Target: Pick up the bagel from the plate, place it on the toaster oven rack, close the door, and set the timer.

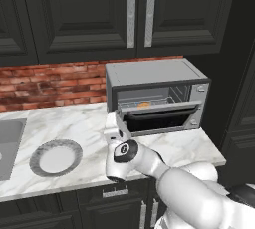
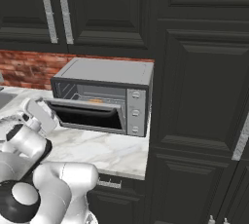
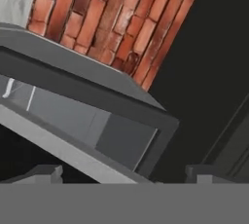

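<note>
Left base view: the toaster oven (image 1: 157, 96) stands on the marble counter (image 1: 169, 146) against the brick backsplash (image 1: 50, 86). Its door (image 1: 158, 117) is partly raised, neither flat nor closed, with the dark glass facing forward. The bagel (image 1: 144, 105) lies on the toaster oven rack (image 1: 154, 102) inside the cavity, seen as a small orange patch above the door's upper edge. The plate (image 1: 56, 157) sits bare on the counter to the left, well apart from the oven, with a sink (image 1: 10, 146) edge beyond it. The gripper (image 1: 115, 126) is at the door's left end, just below and left of the bagel; its white hand shows above the arm's wrist, but the fingertips cannot be made out here.

Right base view: the gripper (image 2: 43, 113) is tilted up against the left end of the door (image 2: 87, 113). The bagel (image 2: 96, 101) shows faintly orange on the rack, up and right of the gripper, behind the door. The control panel with three knobs (image 2: 136, 112) faces forward. Actual contact between fingers and door cannot be confirmed.

Hand view: the two fingertips (image 3: 44, 173) stand wide apart at the bottom edge, nothing between them. The oven's top corner and frame (image 3: 121, 116) cross the picture at a slant, brick above.
</note>
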